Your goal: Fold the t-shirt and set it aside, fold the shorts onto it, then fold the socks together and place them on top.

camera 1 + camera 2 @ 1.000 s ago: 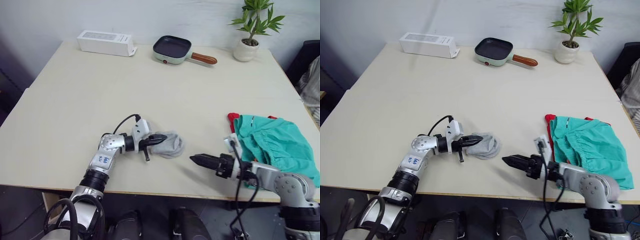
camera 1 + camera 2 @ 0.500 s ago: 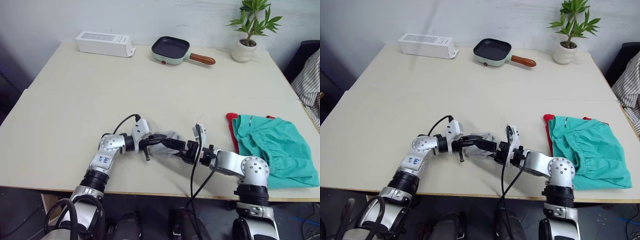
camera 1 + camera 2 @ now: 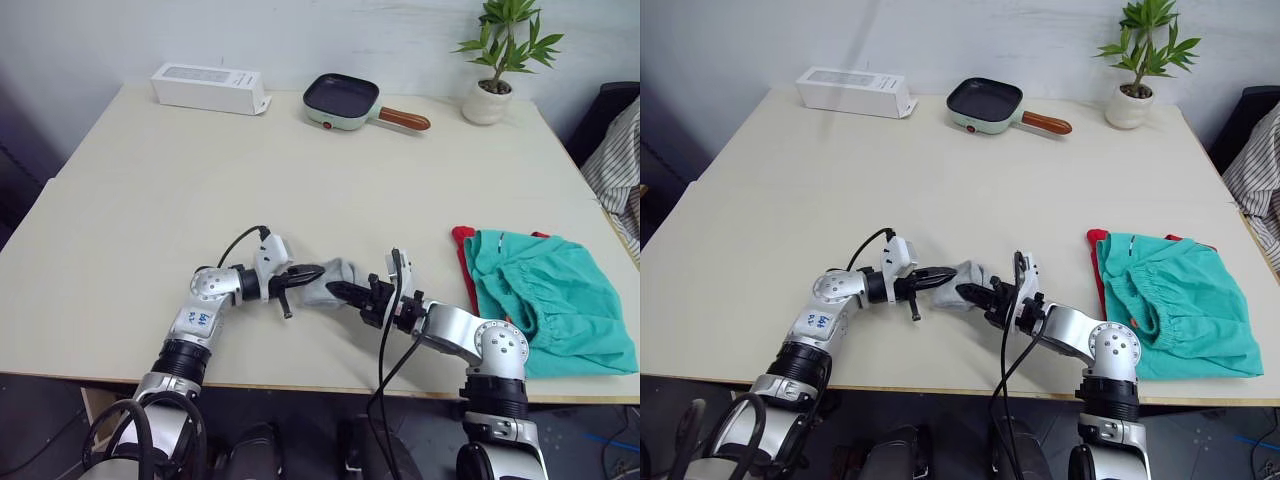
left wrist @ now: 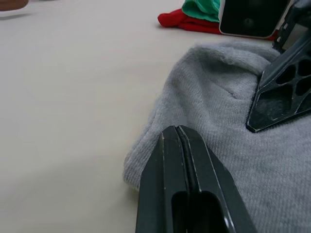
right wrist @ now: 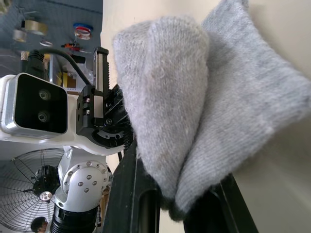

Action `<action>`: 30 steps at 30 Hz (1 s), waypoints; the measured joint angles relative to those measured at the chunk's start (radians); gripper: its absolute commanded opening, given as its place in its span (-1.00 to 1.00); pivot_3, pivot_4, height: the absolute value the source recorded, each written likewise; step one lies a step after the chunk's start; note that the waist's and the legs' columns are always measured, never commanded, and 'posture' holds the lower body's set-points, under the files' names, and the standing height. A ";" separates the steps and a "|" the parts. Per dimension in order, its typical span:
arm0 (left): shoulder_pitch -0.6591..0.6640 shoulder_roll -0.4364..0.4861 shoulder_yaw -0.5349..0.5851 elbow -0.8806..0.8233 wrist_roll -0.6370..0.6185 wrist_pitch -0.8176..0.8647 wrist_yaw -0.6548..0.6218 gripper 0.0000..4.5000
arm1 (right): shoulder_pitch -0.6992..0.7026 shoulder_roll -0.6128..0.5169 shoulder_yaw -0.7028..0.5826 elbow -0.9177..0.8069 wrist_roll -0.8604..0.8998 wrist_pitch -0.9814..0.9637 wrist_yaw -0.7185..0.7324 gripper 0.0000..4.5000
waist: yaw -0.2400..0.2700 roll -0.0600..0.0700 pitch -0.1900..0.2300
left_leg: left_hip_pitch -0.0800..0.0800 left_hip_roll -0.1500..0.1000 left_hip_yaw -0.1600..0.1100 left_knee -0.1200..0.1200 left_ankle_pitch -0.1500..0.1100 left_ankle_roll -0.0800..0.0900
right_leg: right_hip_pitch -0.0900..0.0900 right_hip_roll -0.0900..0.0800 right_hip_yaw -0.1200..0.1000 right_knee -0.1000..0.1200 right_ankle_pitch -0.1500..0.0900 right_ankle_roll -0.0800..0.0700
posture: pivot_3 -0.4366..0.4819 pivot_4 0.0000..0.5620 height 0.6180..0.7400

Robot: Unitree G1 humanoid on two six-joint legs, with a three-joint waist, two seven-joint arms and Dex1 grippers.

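Note:
The grey socks (image 3: 336, 274) lie bunched on the table near its front edge, between my two grippers. My right gripper (image 3: 334, 288) comes in from the right and is shut on the socks (image 5: 194, 97), with fabric pinched between its fingers (image 5: 131, 194). On the other side, my left gripper (image 3: 316, 268) is shut, its tip (image 4: 177, 130) lying on the socks' left end (image 4: 218, 111). Further right, the teal shorts (image 3: 545, 295) lie folded on the red t-shirt (image 3: 463, 240), of which just an edge shows.
Along the table's far edge stand a white box (image 3: 210, 87), a small green pan (image 3: 345, 98) and a potted plant (image 3: 487, 100). A striped cloth (image 3: 615, 170) hangs beyond the right edge. The table's front edge (image 3: 300, 380) runs close under both arms.
My right gripper swung left from near the shorts to the socks and closed on them. The left gripper stayed shut and drew slightly left.

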 measured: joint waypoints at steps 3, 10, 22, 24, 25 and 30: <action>0.015 0.026 0.029 -0.108 -0.090 0.075 -0.063 -0.60 | 0.036 -0.042 -0.015 -0.031 0.067 -0.016 0.011 -0.94 | 0.006 0.001 0.001 | -0.005 0.000 0.000 0.000 0.000 0.000 | -0.005 0.000 0.000 -0.001 0.000 0.000 | -0.05 -0.47 1.00; 0.052 0.167 0.126 -0.492 -0.286 0.282 -0.103 0.34 | 0.170 -0.207 -0.222 -0.224 0.418 -0.211 -0.022 -0.94 | 0.014 0.005 0.003 | -0.012 -0.002 0.000 0.000 -0.001 0.002 | -0.012 0.000 0.001 -0.003 0.001 0.003 | -0.05 -0.47 1.00; 0.137 0.194 0.124 -0.679 -0.392 0.406 -0.062 1.00 | 0.425 -0.281 -0.521 -0.200 0.370 -0.580 -0.033 -0.94 | 0.009 0.006 0.004 | -0.006 -0.004 0.004 -0.002 0.000 0.002 | -0.009 0.001 0.008 -0.003 0.002 0.005 | -0.05 -0.47 1.00; 0.133 0.194 0.124 -0.679 -0.396 0.408 -0.062 1.00 | 0.441 -0.279 -0.515 -0.164 0.323 -0.597 -0.010 -0.94 | 0.009 0.006 0.004 | -0.005 -0.004 0.005 -0.002 0.000 0.002 | -0.009 0.001 0.008 -0.003 0.002 0.005 | -0.05 -0.47 1.00; 0.131 0.194 0.124 -0.679 -0.396 0.409 -0.062 1.00 | 0.441 -0.279 -0.515 -0.146 0.308 -0.603 -0.001 -0.94 | 0.009 0.007 0.004 | -0.005 -0.004 0.005 -0.003 0.000 0.002 | -0.009 0.001 0.009 -0.003 0.002 0.005 | -0.05 -0.47 1.00; 0.106 0.203 0.123 -0.635 -0.389 0.403 -0.071 1.00 | 0.460 -0.334 -0.493 -0.050 0.248 -0.573 0.051 -0.38 | 0.013 0.007 0.004 | -0.004 -0.005 0.006 -0.004 0.000 0.002 | -0.009 0.000 0.009 -0.003 0.001 0.005 | -0.05 -0.47 1.00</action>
